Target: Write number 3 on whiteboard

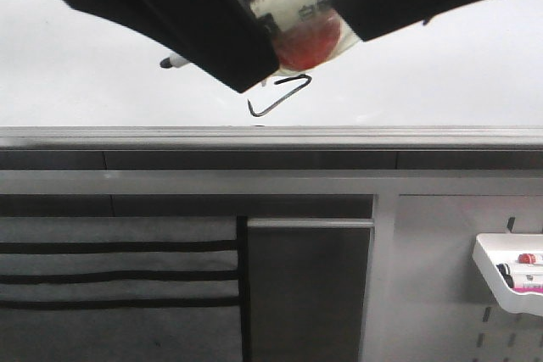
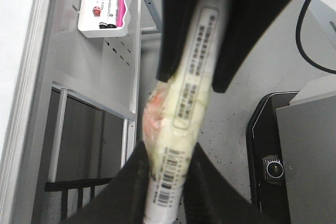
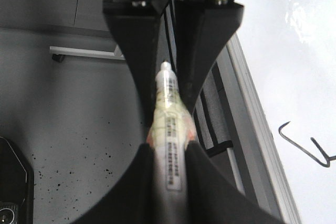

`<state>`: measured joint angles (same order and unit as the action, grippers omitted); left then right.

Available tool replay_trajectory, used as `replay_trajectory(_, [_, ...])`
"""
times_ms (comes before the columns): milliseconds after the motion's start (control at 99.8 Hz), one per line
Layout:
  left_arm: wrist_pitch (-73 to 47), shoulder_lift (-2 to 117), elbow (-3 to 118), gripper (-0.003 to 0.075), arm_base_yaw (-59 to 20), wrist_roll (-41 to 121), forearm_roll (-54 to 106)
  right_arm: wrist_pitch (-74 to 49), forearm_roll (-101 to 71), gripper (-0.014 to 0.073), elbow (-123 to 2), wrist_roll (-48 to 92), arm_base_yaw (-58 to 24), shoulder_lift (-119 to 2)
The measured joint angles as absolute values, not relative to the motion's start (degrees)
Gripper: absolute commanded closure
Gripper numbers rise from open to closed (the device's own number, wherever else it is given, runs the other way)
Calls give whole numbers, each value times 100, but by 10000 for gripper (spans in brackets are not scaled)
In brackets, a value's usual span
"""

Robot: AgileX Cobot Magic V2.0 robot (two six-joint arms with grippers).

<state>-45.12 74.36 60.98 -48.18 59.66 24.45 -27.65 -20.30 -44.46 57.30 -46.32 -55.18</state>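
**Claw-held marker: slip, twist and smear to guard against**

Clamped from both sides by left claw (image 1: pixel 222 40) and right claw (image 1: pixel 373 8): taped marker (image 1: pixel 301 19), tip off to the side of number 3 (image 1: pixel 282 93); contact with whiteboard (image 1: pixel 85 82) impossible to tell. Likely to twist if pulled unevenly by two arms. Could slide in the jaws on its soft tape wrap. May skate on the glossy board. Risk of smearing ink under a low claw. Little room: stroke just above grey edge strip (image 1: pixel 271 136). Pen tray (image 1: pixel 496 270) well apart, below.
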Motion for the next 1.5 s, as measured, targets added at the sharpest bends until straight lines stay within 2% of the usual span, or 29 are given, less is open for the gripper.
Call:
replay_trajectory(100, [-4515,7436,6098,738,-4807,5954,2470,-2733,-2030,359,-4446,5622,-4542,-5518])
replay_trajectory(180, [-4493,7436,6098,738,-4671,5767,2554,-2596,-2042,296,-4446,5361,-4324,-5505])
replay_trajectory(311, [-4389,7436,6098,738,-4126,5237,2566,-2584,-2042,295,-4433,4922,-3717,-5270])
replay_trajectory(501, [-3971,7436,5984,738,-2853,4311,2566,-2609,-2042,295,-4433,4447,-2880,-4793])
replay_trajectory(762, [-2245,7502,5150,738,-1360,3821,3379,-3148,-2042,295,-4433,4341,-2488,-4668])
replay_trajectory(952, [-1505,7888,4977,738,-1171,3816,3769,-3250,-2042,295,-4429,4341,-2488,-4668])
replay_trajectory(1333, [-1351,8332,4977,731,-1171,3808,4140,-3250,-2042,295,-4429,4337,-2488,-4668])
replay_trajectory(1423, [-1339,8397,4977,689,-1171,3818,4205,-3250,-2042,295,-4429,4337,-2488,-4668])
replay_trajectory(1504, [-1317,8426,4977,618,-1171,3818,4277,-3250,-2042,295,-4429,4337,-2488,-4668])
